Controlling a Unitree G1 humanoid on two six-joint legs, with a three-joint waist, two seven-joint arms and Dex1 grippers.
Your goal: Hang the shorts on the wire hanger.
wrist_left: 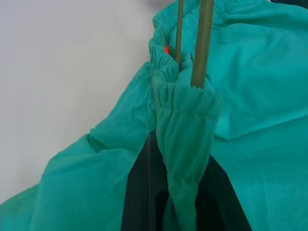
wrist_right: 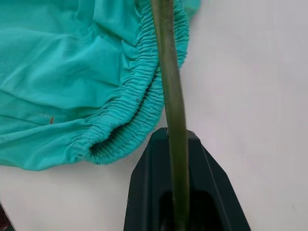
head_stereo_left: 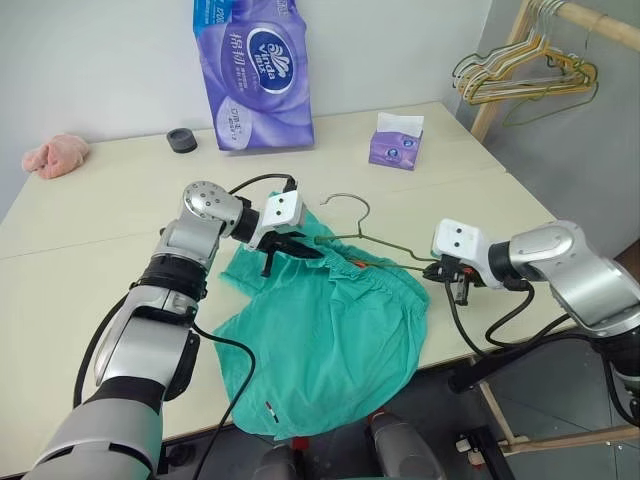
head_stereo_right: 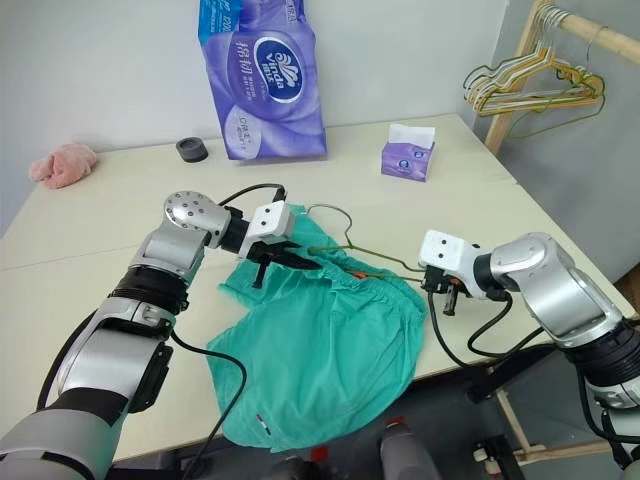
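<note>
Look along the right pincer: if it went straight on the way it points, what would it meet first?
Probably the shorts: the right pincer points along the hanger wire toward their gathered waistband, though depth is hard to judge.

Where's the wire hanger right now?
In the head views the wire hanger is held up over the table's near half between both grippers, its hook toward the far side, its lower wires tucked into the waistband of the shorts.
</note>
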